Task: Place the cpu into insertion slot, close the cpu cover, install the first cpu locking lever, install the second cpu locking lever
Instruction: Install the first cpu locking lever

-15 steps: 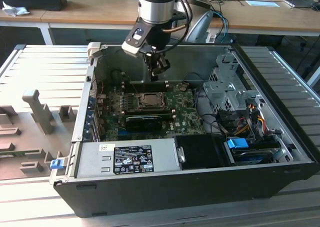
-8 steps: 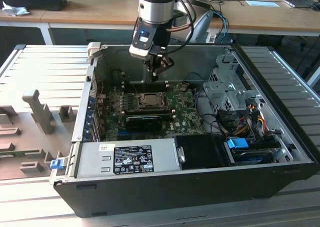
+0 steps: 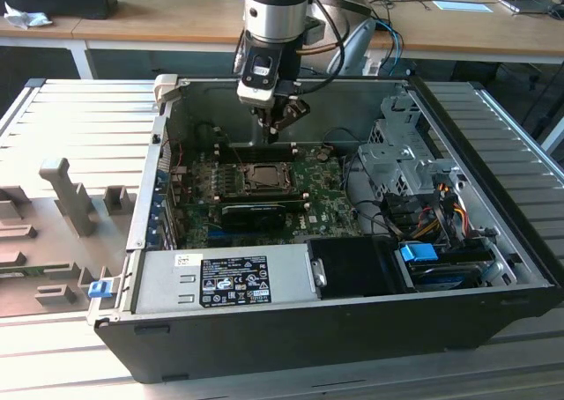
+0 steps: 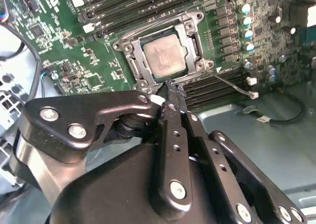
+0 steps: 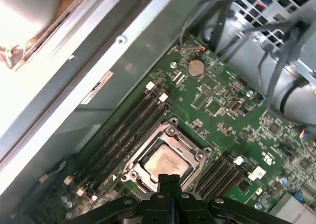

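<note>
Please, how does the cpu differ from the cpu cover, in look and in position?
The cpu is a solid, pale silver-grey square, while the cpu cover is a darker metal frame with a large window cut through it. The cpu lies inside that window, and the cpu cover lies flat around it. Both are flat and square, and both sit at the insertion slot on the green board.

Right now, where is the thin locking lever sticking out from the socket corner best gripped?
Likely grip the locking lever by its free pale end, farthest from its pivot at the insertion slot corner. It is a thin rod lying clear over the memory slots, so come from above with the gripper closing across it.
</note>
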Robot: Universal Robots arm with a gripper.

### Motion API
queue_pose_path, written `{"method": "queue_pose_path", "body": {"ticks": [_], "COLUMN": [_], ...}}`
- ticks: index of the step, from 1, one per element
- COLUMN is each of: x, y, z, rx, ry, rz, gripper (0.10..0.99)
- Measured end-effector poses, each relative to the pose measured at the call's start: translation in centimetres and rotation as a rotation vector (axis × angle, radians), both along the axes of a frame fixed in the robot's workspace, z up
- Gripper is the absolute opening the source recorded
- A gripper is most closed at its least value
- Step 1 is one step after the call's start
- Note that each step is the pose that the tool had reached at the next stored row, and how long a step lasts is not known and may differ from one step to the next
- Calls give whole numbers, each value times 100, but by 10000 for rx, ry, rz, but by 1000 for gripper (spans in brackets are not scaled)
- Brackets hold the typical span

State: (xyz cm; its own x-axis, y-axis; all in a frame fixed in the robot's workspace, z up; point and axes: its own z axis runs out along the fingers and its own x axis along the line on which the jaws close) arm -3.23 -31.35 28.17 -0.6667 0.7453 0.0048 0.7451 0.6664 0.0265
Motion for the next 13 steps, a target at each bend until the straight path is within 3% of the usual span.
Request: {"method": "queue_pose_path", "body": {"ticks": [6, 13], "x": [0, 0], "y": [0, 0], "z": [0, 0], "rx": [0, 0], "ry": [0, 0], "rz": [1011, 1739], "gripper": [106, 106]}}
